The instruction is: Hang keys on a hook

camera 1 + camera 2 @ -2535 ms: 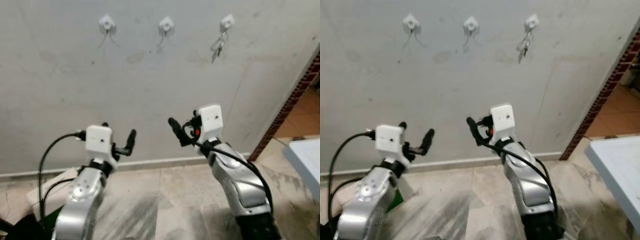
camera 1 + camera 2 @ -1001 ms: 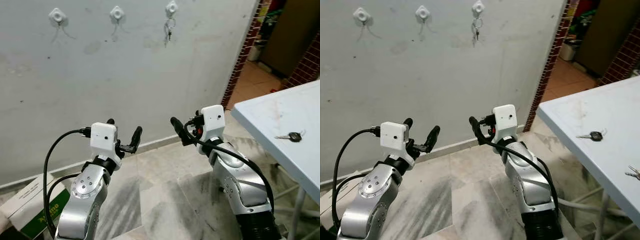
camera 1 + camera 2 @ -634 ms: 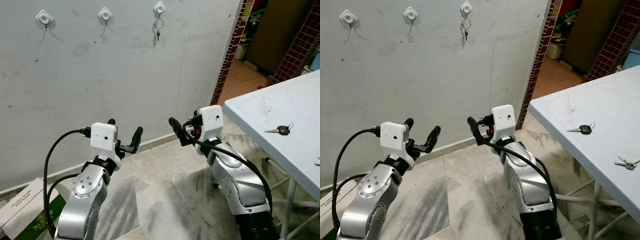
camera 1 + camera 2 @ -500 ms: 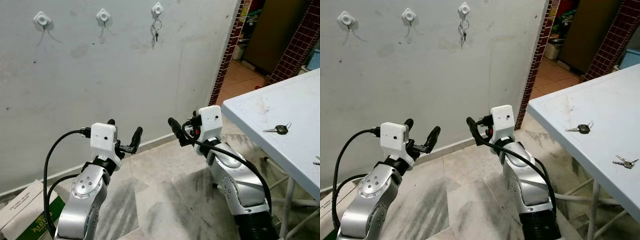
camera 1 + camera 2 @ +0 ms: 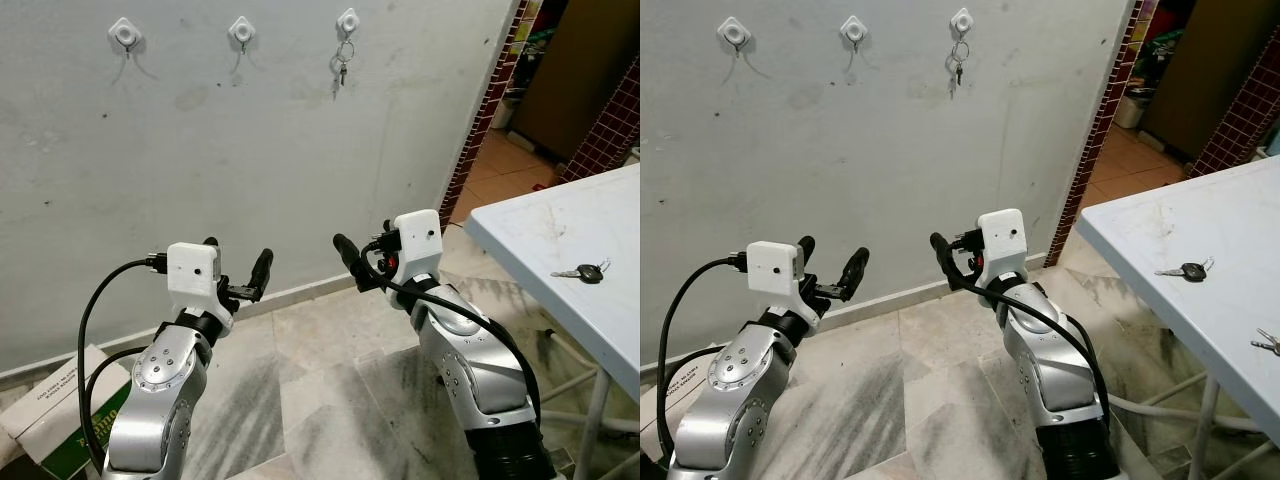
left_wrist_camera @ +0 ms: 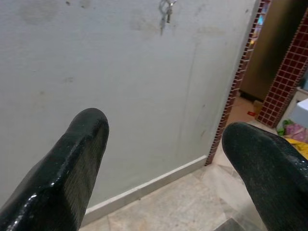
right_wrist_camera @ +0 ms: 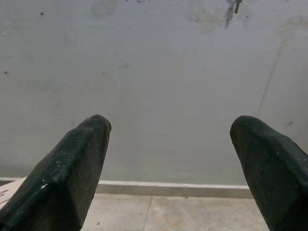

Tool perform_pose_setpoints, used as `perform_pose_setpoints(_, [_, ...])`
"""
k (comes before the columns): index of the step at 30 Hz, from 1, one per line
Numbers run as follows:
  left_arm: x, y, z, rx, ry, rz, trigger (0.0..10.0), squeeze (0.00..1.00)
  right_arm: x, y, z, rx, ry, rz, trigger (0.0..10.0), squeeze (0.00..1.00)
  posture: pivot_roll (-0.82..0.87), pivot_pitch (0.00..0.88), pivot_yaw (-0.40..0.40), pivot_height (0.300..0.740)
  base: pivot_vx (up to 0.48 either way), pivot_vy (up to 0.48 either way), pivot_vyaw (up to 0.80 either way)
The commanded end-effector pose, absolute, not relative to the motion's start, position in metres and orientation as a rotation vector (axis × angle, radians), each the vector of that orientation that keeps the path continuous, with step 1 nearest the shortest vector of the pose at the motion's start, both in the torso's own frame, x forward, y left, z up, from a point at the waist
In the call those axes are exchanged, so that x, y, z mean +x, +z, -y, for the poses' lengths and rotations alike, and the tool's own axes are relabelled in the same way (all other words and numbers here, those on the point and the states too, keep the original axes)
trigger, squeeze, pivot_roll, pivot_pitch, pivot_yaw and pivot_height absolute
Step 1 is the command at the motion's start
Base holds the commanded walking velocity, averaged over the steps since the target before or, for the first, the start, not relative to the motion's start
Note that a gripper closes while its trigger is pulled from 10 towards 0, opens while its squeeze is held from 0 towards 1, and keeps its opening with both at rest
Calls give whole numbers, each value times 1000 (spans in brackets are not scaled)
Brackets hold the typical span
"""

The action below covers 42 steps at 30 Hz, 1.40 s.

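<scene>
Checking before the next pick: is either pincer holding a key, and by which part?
Nothing is held. The left pincer and right pincer are both open and empty.

Both arms are cased in rounded, brushed silver metal shells with small round screw heads along the forearm. A square white plastic camera box (image 5: 193, 270) sits on the left wrist, and a matching white box (image 5: 419, 243) on the right. Beside the right box shows a small red part. Looping black cables (image 5: 96, 315) run back from each box. Each gripper has long matte black fingers (image 6: 72, 168) with rounded, finely textured tips.
</scene>
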State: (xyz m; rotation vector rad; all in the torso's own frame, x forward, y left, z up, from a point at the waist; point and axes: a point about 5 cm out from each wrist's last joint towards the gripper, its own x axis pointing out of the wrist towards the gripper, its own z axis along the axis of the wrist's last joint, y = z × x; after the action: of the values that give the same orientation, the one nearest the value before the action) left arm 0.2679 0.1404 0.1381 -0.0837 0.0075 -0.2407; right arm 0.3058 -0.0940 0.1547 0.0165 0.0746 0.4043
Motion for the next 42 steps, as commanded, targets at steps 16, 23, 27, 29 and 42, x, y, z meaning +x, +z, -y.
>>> perform_pose_setpoints(16, [269,138,-140,-75,-253,-11,10000,0,307,158,96,1,398,-62,10000,0,47,0,-17,740,0,-17,0])
perform_pose_setpoints(23, [269,138,-140,-74,-255,-10,10000,0,307,159,96,-1,396,-62,10000,0,45,0,-16,740,0,-292,0])
perform_pose_setpoints(27, [269,138,-140,-71,-257,-9,10000,0,307,158,96,-2,395,-64,10000,0,45,0,-14,740,0,-308,0])
perform_pose_setpoints(29, [269,138,-140,-71,-257,-10,10000,0,307,158,96,-2,395,-65,10000,0,46,0,-15,740,0,-323,0])
perform_pose_setpoints(42, [269,138,-140,-72,-259,-13,10000,0,307,157,97,-4,390,-70,10000,0,45,2,-14,740,0,-336,0])
